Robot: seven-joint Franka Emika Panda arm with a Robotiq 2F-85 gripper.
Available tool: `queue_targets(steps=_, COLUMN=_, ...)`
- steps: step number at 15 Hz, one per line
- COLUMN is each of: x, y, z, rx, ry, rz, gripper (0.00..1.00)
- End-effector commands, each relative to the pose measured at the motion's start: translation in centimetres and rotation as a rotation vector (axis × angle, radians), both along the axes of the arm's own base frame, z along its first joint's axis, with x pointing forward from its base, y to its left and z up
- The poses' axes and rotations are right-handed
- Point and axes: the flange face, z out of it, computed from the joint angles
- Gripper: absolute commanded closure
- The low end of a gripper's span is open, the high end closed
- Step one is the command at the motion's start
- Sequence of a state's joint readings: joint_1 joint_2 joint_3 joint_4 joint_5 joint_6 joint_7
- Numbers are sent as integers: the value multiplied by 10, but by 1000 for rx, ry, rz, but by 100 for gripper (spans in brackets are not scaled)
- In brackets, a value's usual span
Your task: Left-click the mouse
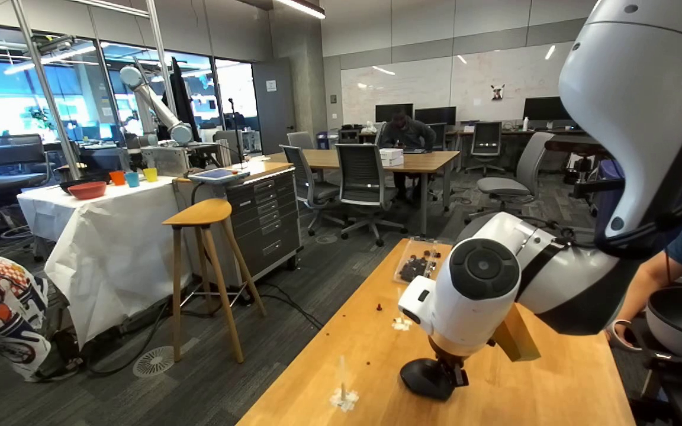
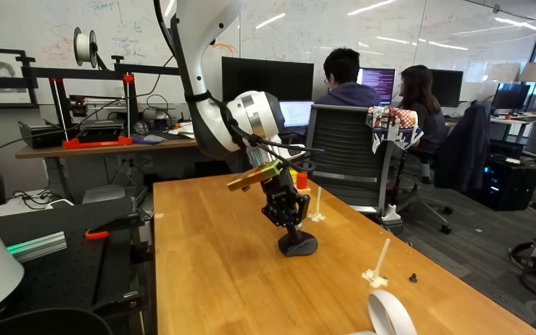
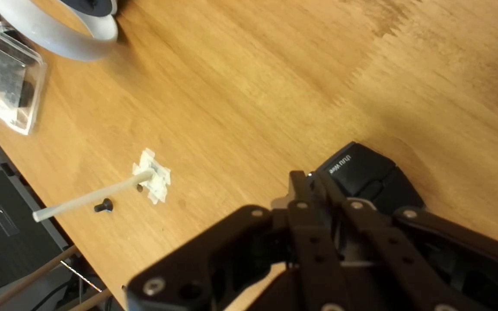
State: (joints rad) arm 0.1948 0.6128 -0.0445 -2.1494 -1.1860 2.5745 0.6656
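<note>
The black mouse (image 1: 425, 378) lies on the wooden table (image 2: 212, 279) and also shows in an exterior view (image 2: 301, 244). In the wrist view the mouse (image 3: 361, 170) lies beyond the fingers, its buttons and wheel partly hidden by the right finger. My gripper (image 3: 308, 176) points down with its fingertips close together, a thin dark gap between them. In both exterior views the gripper (image 2: 292, 229) is right at the mouse, its tips at the mouse's top or near edge. I cannot tell whether they press on it. Nothing is seen held.
Upright thin sticks are taped to the table, one near (image 2: 382, 258) and one further (image 2: 318, 202). A small black screw (image 3: 104, 205) lies by a stick. A clear tray of dark bits (image 1: 417, 267) and a white ring-shaped device (image 2: 385, 312) are on the table. A red piece (image 2: 301, 180) stands behind the gripper.
</note>
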Motion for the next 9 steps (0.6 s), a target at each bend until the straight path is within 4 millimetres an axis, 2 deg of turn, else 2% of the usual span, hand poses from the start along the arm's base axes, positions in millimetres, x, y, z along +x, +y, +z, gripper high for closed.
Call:
queue_targets(steps=1, x=6, y=7, z=-8, rx=-37, ry=-28, rz=21, gripper=89)
queue_targets(steps=5, x=6, y=8, z=-9, rx=-48, ry=-31, rz=31, gripper=89)
queue_targets(steps=9, x=0, y=15, z=2, rx=-13, ry=-22, rz=32, gripper=89)
